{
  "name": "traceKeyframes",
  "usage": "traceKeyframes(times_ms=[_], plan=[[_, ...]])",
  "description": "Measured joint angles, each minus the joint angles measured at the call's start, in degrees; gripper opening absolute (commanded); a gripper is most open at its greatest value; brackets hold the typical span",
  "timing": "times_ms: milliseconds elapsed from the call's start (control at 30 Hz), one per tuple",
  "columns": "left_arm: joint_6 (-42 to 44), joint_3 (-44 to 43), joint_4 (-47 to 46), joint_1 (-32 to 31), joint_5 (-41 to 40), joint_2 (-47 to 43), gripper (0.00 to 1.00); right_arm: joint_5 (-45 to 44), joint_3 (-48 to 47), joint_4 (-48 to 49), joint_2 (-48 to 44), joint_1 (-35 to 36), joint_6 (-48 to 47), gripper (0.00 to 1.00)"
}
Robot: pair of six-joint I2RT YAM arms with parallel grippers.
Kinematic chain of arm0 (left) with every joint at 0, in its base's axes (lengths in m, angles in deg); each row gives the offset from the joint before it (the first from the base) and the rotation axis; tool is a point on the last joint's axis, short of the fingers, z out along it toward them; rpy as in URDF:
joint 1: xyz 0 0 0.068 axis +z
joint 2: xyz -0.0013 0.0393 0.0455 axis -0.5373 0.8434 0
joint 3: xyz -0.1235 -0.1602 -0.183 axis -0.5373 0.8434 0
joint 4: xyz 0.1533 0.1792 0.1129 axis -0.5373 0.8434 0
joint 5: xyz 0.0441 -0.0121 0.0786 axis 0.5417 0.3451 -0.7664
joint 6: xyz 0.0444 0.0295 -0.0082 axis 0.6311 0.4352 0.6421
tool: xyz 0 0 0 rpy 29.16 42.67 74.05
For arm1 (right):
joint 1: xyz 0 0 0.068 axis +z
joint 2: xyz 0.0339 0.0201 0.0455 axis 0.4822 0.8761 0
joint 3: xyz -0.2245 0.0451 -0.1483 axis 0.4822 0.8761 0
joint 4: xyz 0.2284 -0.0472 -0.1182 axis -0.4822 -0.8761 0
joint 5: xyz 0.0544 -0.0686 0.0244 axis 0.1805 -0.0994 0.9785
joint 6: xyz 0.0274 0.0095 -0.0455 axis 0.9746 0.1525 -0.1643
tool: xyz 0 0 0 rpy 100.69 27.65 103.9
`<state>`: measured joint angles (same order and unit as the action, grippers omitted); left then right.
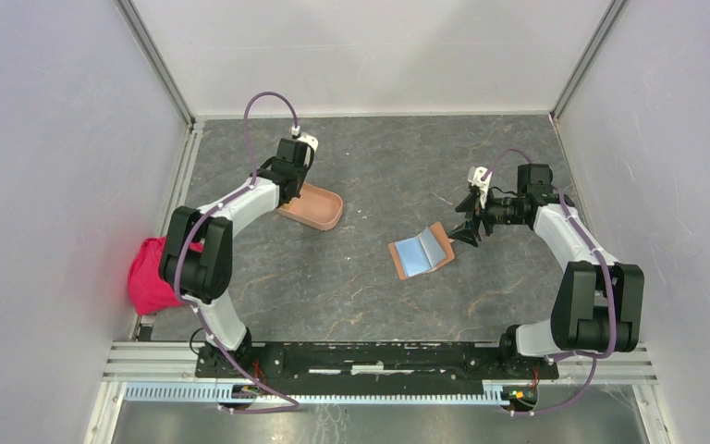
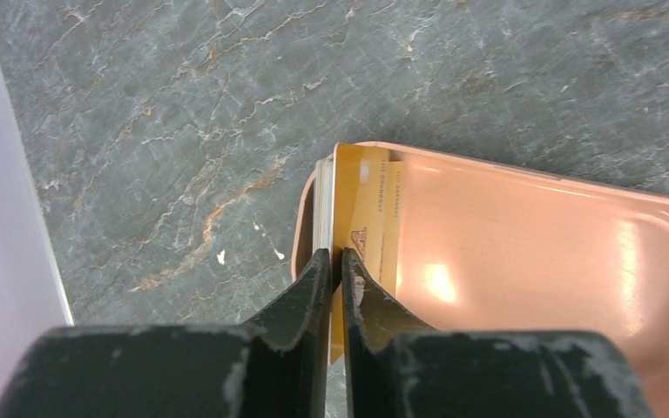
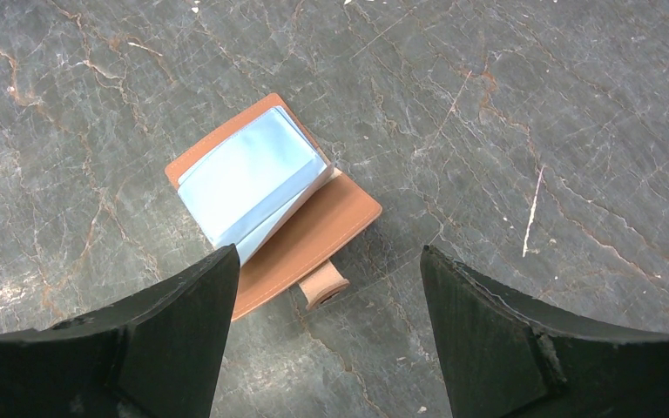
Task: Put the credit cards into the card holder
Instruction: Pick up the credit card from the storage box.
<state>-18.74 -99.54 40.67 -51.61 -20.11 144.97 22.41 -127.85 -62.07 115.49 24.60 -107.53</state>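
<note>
We see tray at 10 o'clock, credit cards [image 2: 357, 205] on edge at its 9 o'clock rim, left gripper [image 2: 335, 270] clamping the orange one; right gripper [image 3: 327, 257] wide apart over central wallet [image 3: 253, 170]

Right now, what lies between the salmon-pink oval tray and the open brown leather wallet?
Nothing: the top view shows only bare grey marbled tabletop between the tray and the wallet.

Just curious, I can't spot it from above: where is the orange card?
In the left wrist view, the orange card stands on edge at the left end of the tray, pinched by the left gripper, with paler cards against its left face.
</note>
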Motion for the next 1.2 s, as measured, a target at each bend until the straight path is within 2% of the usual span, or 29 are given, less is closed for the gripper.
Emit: traceKeyframes(times_ms=[233, 1200], plan=[[0.0, 0.0, 0.0, -0.2, 2.6, -0.3, 0.02, 0.0, 0.0, 0.0, 0.0, 0.0, 0.0, 0.83], [-2.1, 0.0, 0.6, 1.1, 8.5, -0.4, 0.02, 0.0, 0.0, -0.4, 0.0, 0.0, -0.5, 0.83]])
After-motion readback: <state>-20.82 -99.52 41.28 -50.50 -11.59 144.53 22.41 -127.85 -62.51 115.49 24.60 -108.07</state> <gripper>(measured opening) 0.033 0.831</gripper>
